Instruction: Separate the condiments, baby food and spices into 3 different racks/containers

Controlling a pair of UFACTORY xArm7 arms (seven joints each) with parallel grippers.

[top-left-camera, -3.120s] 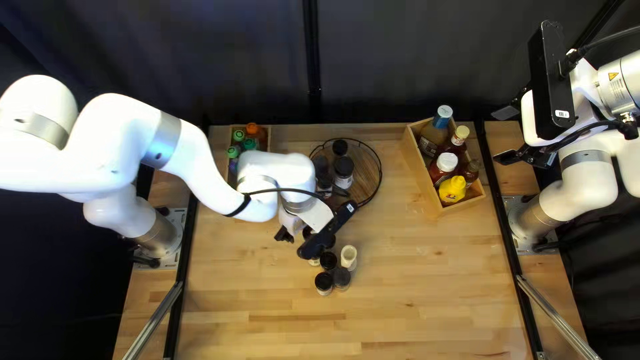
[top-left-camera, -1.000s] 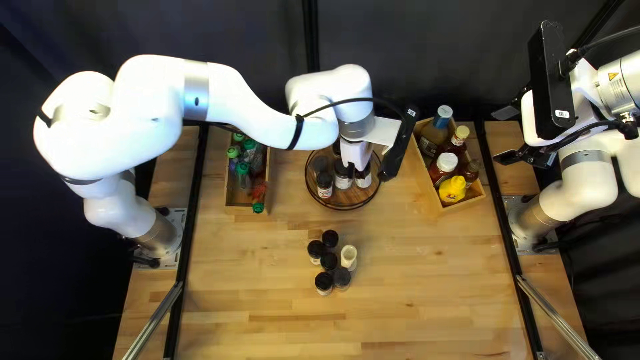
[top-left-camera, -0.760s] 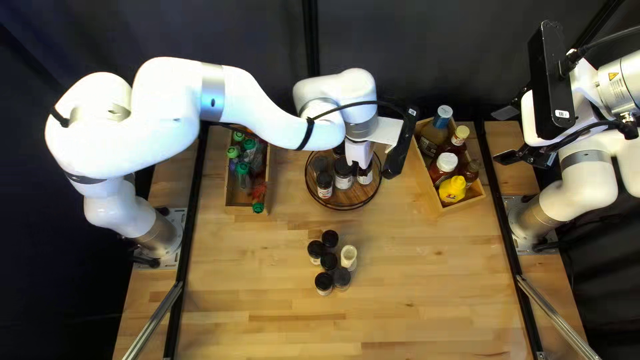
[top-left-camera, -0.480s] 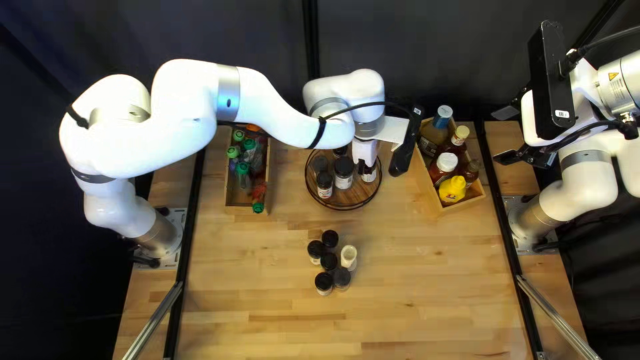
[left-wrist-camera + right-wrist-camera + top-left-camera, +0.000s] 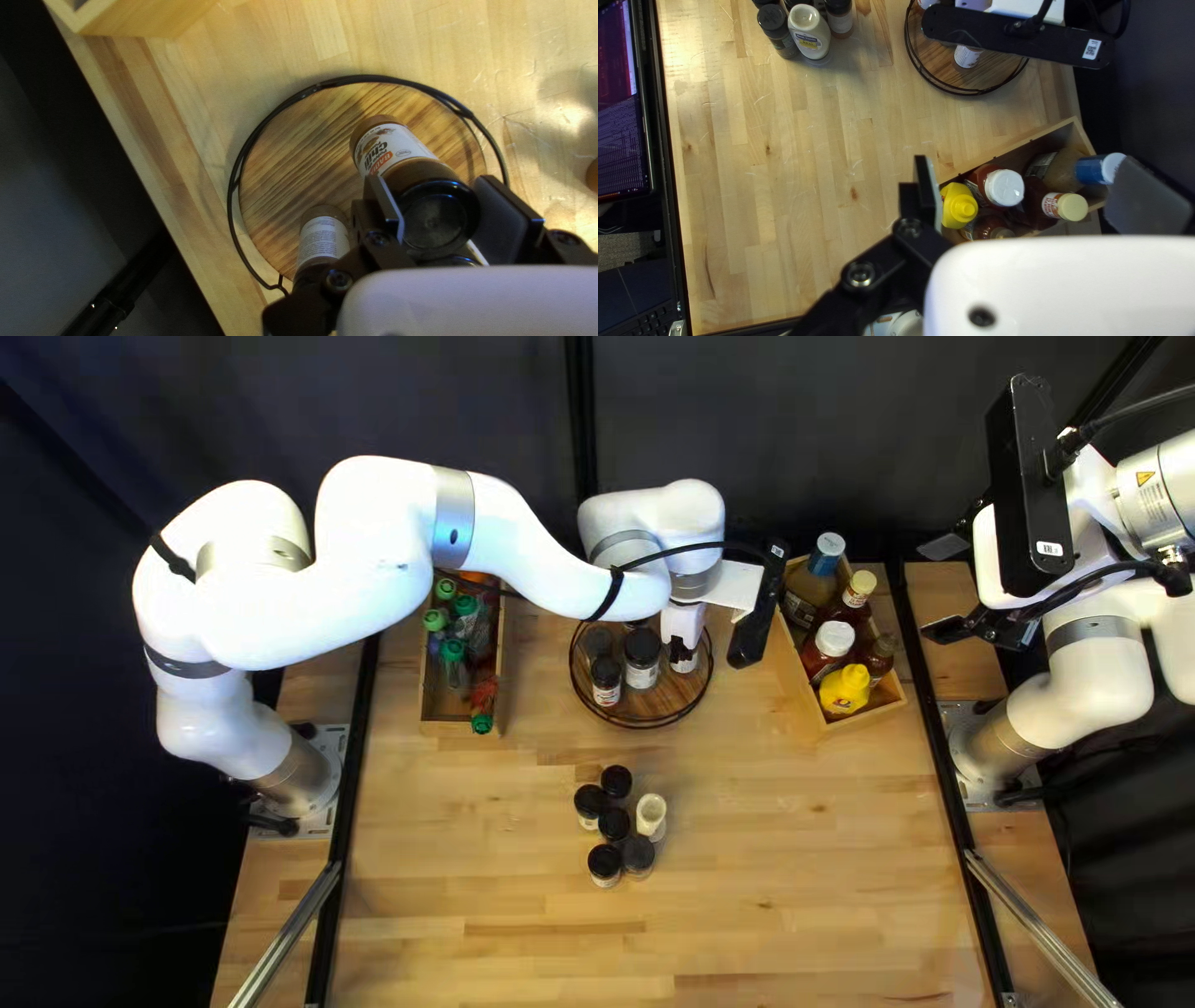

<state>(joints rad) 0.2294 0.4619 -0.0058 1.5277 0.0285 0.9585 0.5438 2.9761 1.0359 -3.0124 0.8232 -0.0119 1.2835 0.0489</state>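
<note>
You've got the jar clasped in your left claw, at the round rack's right side, near the desk's far edge. More jars stand beside it. To the rack's left is a crate of green-capped things; to its right, a crate of condiments. Nearer the desk's middle, you have five dark-capped jars and a pale bottle. Your right claw is released, fingers wide apart.

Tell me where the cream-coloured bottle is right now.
In the top left view, the cream-coloured bottle stands on the table, near the middle, at the right side of the cluster of dark-lidded jars.
</note>
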